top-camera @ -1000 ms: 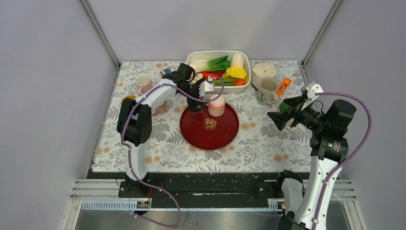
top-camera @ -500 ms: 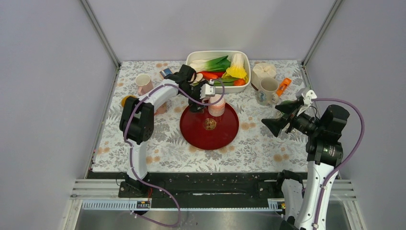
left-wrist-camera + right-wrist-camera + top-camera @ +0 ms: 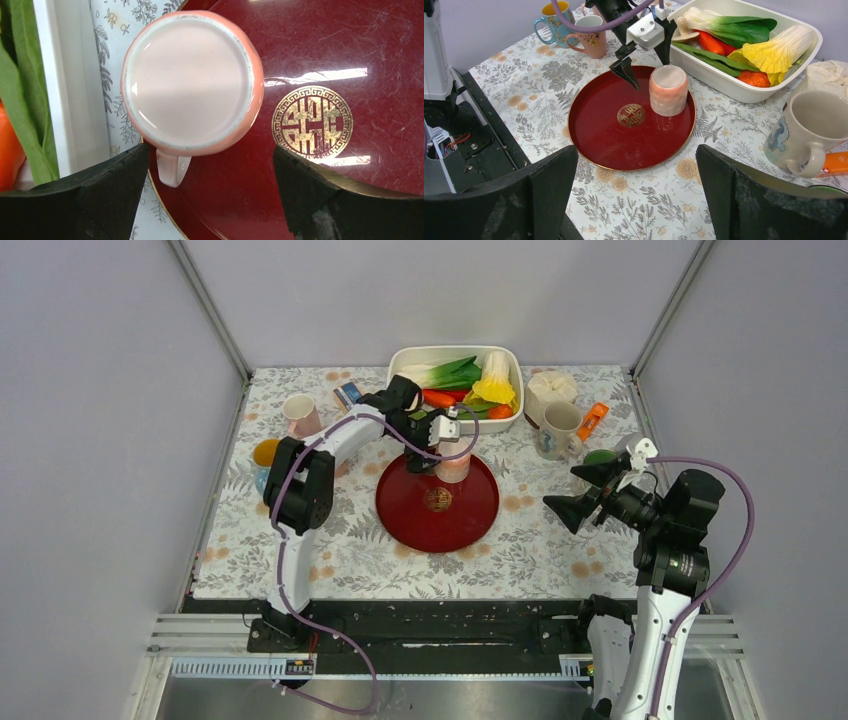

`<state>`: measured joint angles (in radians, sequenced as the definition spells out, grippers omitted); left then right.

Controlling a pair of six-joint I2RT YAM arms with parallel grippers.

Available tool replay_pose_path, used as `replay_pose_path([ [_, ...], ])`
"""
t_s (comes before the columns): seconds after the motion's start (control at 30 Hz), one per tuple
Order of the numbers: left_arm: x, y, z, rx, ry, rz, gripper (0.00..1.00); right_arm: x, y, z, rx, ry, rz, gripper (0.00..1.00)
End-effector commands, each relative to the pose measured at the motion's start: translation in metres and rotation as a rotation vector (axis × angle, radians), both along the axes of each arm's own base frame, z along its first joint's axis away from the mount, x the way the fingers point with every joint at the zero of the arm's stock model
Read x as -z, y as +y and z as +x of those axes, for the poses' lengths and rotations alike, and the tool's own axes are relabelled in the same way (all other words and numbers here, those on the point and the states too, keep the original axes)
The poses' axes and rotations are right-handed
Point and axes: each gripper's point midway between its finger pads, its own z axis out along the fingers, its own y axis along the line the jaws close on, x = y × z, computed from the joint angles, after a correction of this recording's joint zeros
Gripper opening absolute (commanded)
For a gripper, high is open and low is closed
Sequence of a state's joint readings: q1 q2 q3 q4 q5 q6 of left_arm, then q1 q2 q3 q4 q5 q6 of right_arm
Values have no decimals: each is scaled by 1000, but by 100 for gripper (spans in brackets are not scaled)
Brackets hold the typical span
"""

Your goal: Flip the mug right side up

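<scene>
A pink mug stands upside down, base up, at the back of the red round tray. In the left wrist view the mug fills the upper middle, with its handle pointing toward the camera, and the tray lies under it. My left gripper is open and hovers just beside the mug, its fingers apart on either side of the handle. My right gripper is open and empty, above the table right of the tray. It looks at the mug and the tray.
A white bin of vegetables sits behind the tray. A white dragon mug, a crumpled cloth and an orange item are at back right. A pink mug and a blue mug stand at left.
My left gripper has shifted right and now sits just left of the upside-down mug. My right gripper has dropped and moved a little left toward the tray.
</scene>
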<state>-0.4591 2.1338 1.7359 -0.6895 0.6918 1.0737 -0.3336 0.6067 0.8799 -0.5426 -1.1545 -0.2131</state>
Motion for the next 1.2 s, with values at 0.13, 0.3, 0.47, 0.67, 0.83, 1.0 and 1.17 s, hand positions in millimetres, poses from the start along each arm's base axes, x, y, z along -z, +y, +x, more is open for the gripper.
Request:
replay_pose_path([
  [0.13, -21, -15, -10, 39, 12, -73, 80, -1, 3, -1, -33, -38, -13, 97],
  [0.3, -27, -10, -27, 40, 30, -74, 67, -1, 3, 0, -36, -38, -13, 97],
  [0.47, -29, -9, -37, 27, 48, -64, 59, 0, 4, -2, -40, -40, -12, 97],
  [0.67, -24, -18, -33, -45, 68, -19, 41, 0, 4, -1, -38, -41, -13, 96],
  [0.83, -20, -21, -22, -139, 49, 28, 32, 1, 3, -1, -34, -43, -15, 95],
  [1.0, -16, -20, -12, -229, 38, 49, 33, 1, 3, -1, -32, -43, -16, 95],
  [1.17, -16, -16, -2, -302, 21, 66, 39, 0, 3, -1, -31, -48, -17, 94],
])
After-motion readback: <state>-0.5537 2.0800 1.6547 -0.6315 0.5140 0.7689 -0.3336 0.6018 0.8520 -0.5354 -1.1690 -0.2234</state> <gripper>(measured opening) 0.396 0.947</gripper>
